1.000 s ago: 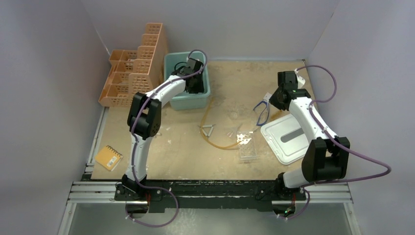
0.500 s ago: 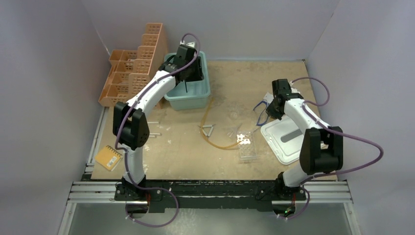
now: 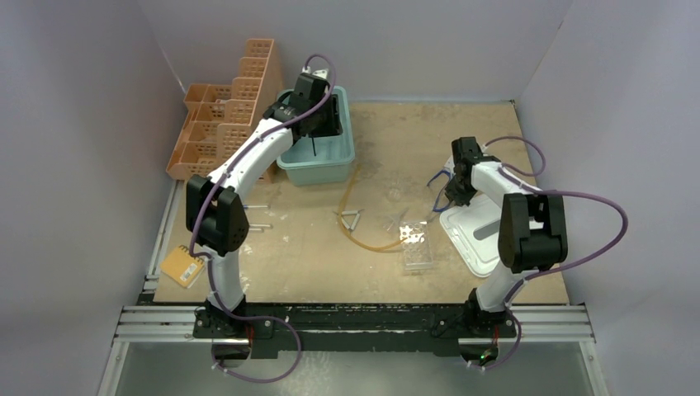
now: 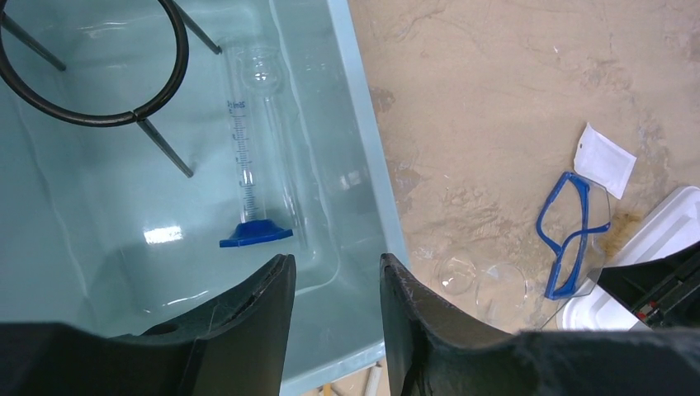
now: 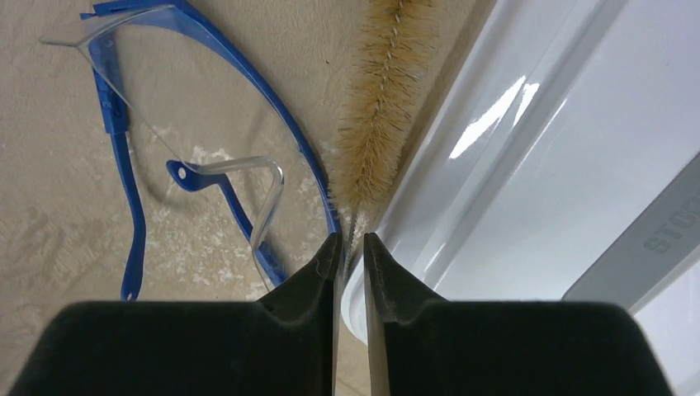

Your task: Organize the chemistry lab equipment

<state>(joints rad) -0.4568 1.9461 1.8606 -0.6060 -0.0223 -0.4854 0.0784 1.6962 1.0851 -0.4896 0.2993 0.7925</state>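
1. Top: left pincer (image 3: 322,128) over the teal bin (image 3: 351,155); right pincer (image 3: 454,196) low beside blue-framed goggles (image 3: 437,183).
2. Left wrist: jaws half apart, empty; glassware (image 4: 248,157) lies in bin.
3. Right wrist: jaws nearly closed around brush (image 5: 380,107) stem, grip unclear; thin wire may slip.

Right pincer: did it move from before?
Yes. The right pincer slid nearer the arm bases, down to the edge of the white plastic lid.
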